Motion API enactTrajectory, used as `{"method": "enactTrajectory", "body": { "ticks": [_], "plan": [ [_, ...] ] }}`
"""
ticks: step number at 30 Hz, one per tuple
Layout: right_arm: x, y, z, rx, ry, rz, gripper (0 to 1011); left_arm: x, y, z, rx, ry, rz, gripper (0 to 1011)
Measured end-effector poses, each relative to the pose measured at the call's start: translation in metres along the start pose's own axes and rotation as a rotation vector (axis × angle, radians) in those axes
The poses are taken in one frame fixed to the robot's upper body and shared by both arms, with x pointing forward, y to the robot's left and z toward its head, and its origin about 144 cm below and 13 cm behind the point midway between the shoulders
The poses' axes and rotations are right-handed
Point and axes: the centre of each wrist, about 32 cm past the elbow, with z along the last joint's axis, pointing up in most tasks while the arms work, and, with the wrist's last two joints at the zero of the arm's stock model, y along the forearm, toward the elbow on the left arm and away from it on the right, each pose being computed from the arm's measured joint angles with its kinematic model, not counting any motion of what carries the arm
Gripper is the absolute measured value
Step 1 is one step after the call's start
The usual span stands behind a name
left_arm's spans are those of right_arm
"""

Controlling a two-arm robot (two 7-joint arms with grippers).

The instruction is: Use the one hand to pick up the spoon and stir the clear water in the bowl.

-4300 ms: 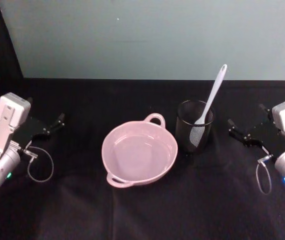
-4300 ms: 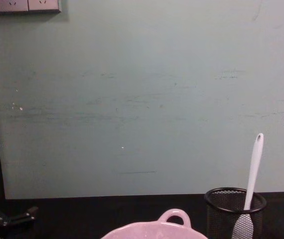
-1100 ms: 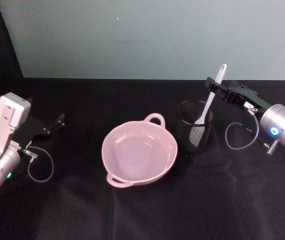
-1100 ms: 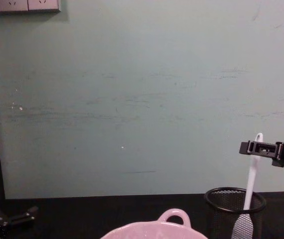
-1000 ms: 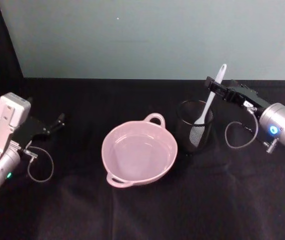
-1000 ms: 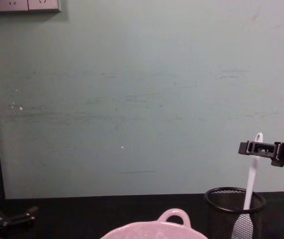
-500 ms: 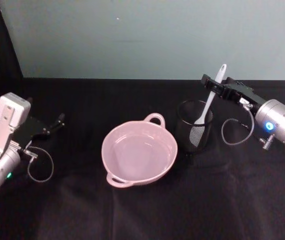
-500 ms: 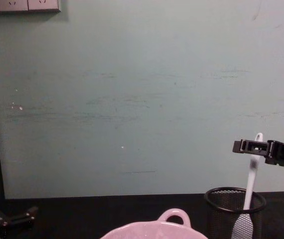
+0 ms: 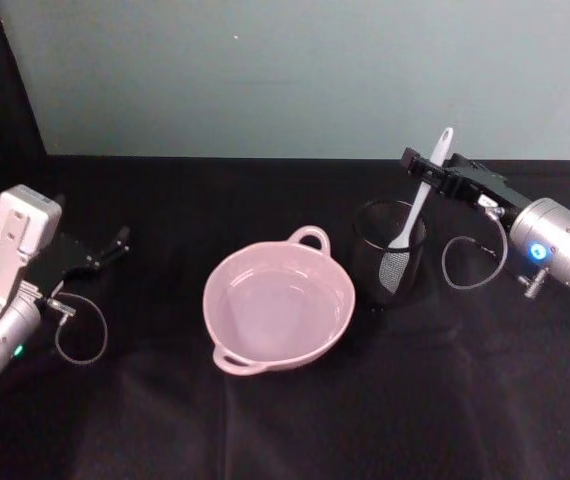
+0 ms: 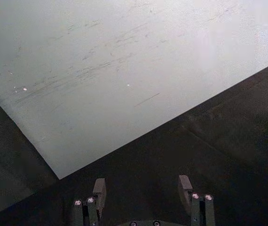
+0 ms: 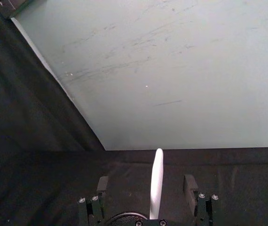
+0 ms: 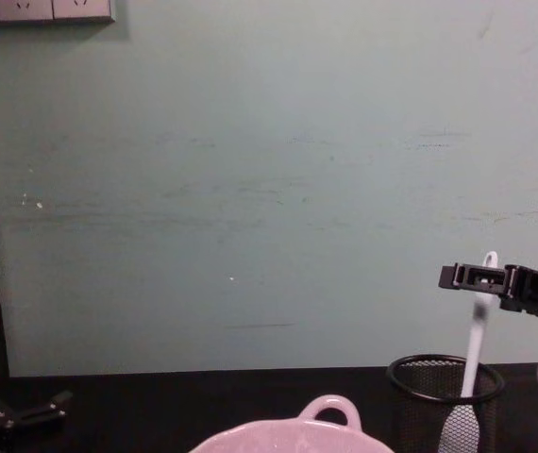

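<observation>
The white spoon (image 9: 417,203) stands head-down in a black wire-mesh cup (image 9: 369,262), its handle leaning up to the right. My right gripper (image 9: 418,164) is open at the upper handle. In the right wrist view the spoon (image 11: 156,181) rises between the two spread fingers (image 11: 102,184) without touching them. From the chest, the right gripper (image 12: 462,276) sits level with the top of the spoon (image 12: 478,326). The pale pink bowl (image 9: 311,238), holding clear water, sits left of the cup. My left gripper (image 9: 115,243) rests open at the table's left, far from both.
The table is covered in black cloth (image 9: 295,430), and a pale green wall (image 9: 295,70) runs behind it. The mesh cup (image 12: 445,401) stands close to the right side of the bowl (image 12: 330,411). A cable loop (image 9: 462,265) hangs beside my right wrist.
My right arm rose from the table's right side to the spoon handle. In the last half second it stayed still around the handle. Spoon, bowl and left arm are unmoved.
</observation>
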Motion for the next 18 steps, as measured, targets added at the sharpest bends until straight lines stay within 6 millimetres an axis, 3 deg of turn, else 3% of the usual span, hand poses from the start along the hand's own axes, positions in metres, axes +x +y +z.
{"method": "enactTrajectory", "body": {
  "ticks": [9,18],
  "plan": [
    [0.0000,-0.0003,0.0000,0.001,-0.001,0.000,863,0.0000,0.0000,0.0000,0.000,0.000,0.000,1011],
    [0.0000,-0.0005,0.0001,0.000,-0.002,-0.001,577,0.0000,0.0000,0.0000,0.000,0.000,0.000,1011]
  ]
}}
